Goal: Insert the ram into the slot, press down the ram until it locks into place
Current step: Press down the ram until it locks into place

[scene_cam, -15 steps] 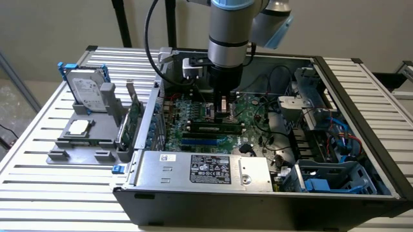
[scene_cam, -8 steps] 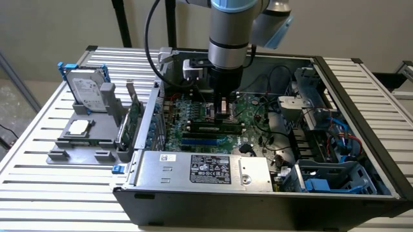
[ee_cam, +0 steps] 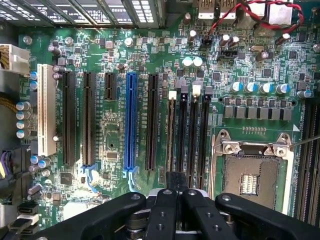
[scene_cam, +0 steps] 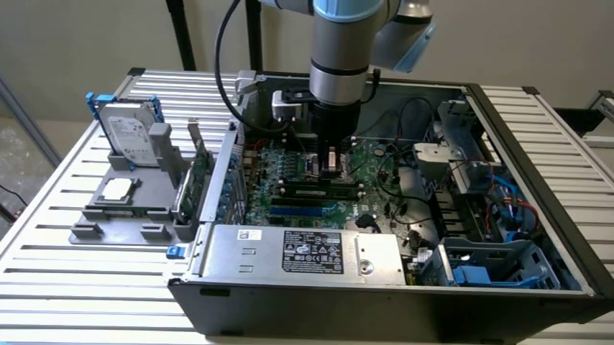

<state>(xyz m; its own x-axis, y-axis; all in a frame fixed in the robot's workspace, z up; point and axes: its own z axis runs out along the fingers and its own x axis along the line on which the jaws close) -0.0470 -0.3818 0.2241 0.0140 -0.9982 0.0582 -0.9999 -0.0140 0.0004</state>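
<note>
Gripper (ee_cam: 176,182) fingers are closed against each other at the near edge of the wrist view, with nothing visible between them. They sit over the middle of the ram (ee_cam: 172,135), which shows edge-on as a thin line running along its slot (ee_cam: 172,95).

Exterior view, left to right:
- Left of frame: a grey tray (scene_cam: 120,215) on the slatted table (scene_cam: 57,287), carrying a hard drive (scene_cam: 129,133). Well apart from the work.
- Left of centre: an upright card (scene_cam: 200,180) against the case wall.
- Centre: the ram (scene_cam: 312,191) lies level in the slot, green face towards the camera. The gripper (scene_cam: 331,167) is directly above it, touching or just short of its top edge; contact cannot be confirmed.
- Lower centre: the power supply (scene_cam: 298,251), clear of the arm.
- Right of frame: the drive cage (scene_cam: 489,266) and loose cables (scene_cam: 508,201), also clear.

Assessment of the step: the stick appears inserted, and pressing home is in hand. Whether the white end clip has snapped shut cannot be told. Good practice:
- Push straight down, square to the board.
- Keep the closed fingertips centred on the thin top edge, not on the chips.
- Load near one end risks tilting the stick, so the far end wants checking for equal depth.
- A slip would land on a neighbouring empty slot (ee_cam: 193,135).

Arm pose: the wrist hangs vertically from the top centre of the exterior view into the open case (scene_cam: 537,180), tool pointing straight down at the board (scene_cam: 287,162).
</note>
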